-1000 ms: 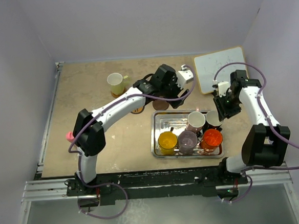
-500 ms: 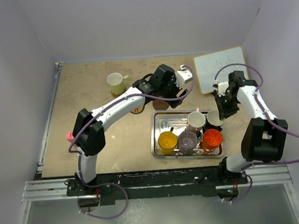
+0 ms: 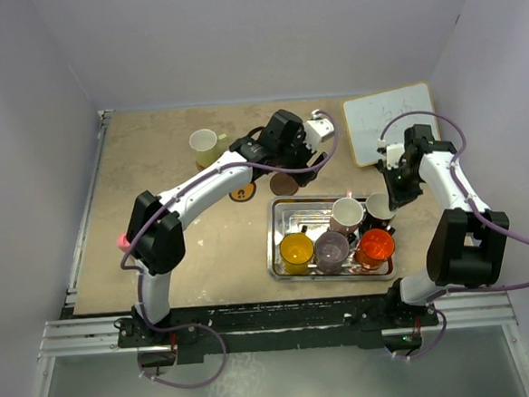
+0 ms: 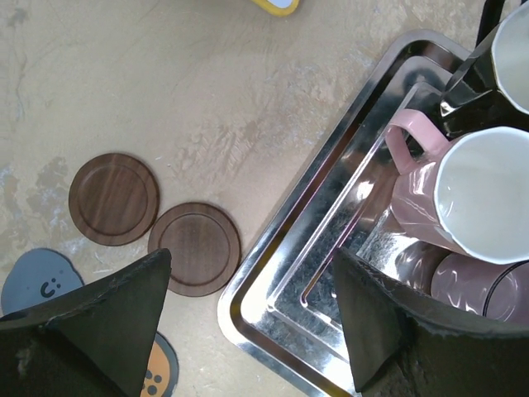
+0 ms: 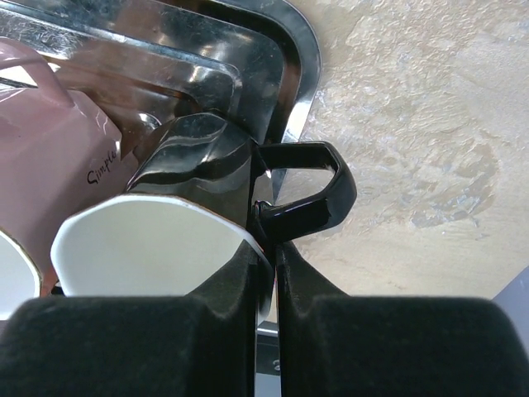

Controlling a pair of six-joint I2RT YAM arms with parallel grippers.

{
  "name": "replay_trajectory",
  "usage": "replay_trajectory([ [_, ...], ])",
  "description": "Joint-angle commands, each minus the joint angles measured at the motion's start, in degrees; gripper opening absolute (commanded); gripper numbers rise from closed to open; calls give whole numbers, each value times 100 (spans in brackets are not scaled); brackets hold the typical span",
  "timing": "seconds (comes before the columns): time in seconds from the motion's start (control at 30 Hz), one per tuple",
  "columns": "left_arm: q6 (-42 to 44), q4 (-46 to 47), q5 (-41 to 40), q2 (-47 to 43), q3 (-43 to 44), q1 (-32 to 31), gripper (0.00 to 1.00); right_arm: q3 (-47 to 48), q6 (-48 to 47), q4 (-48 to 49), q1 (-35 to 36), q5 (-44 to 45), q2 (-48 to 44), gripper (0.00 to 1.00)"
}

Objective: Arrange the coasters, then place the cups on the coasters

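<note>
Pinching rim of black white-lined handled mug (image 5: 198, 157), R gripper (image 5: 264, 248) sits at corner of rectangular steel tray (image 5: 299, 37). L gripper (image 4: 250, 263), jaws spread, hovers over 2 dark-brown round coasters (image 4: 113, 198) beside tray.

Mirror-bright polished metal tray (image 4: 285, 248), matt wood-grain brown coasters (image 4: 113, 198), glossy black mug (image 5: 198, 161), smooth shiny pink mug (image 4: 421, 198), dull mottled stone-look tabletop (image 4: 165, 83)
</note>
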Motion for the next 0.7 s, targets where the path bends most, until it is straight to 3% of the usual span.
replay_trajectory([
  [0.0,-17,256,128,-344,110,147,76,474,-51,-146,-7,-123,-176,1],
  [0.3,-246,496,263,-317,465,174,79,1394,82,-306,-8,-310,-381,0],
  [0.47,-890,156,261,-65,1259,175,82,2056,358,44,101,-197,-321,0],
  [0.67,-2050,40,139,356,2157,145,84,2694,767,849,595,537,-110,0],
])
